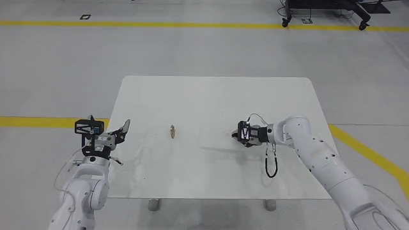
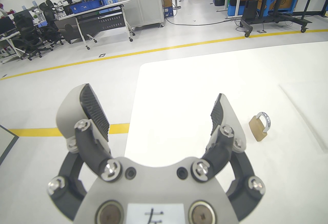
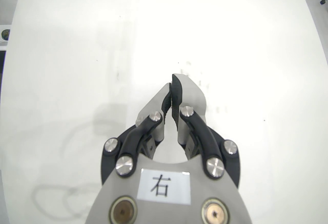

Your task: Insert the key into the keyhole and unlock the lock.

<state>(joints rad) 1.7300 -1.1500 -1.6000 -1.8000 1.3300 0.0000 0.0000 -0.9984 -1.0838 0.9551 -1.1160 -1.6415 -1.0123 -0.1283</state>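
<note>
So, lock [image 1: 172, 131] sits on the worktop [image 1: 211, 96], toward its left edge. Left tool [image 1: 117, 134] is spread at that edge, right tool [image 1: 239, 133] pressed together. I'd have left steady the lock before lining up the key.

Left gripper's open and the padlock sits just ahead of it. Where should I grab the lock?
Probably take the padlock by its brass body, not the thin curved shackle. It seems to stand on edge with a broad face toward the left gripper, so come from above and pinch the two flat faces. Leave the end opposite the shackle free.
</note>
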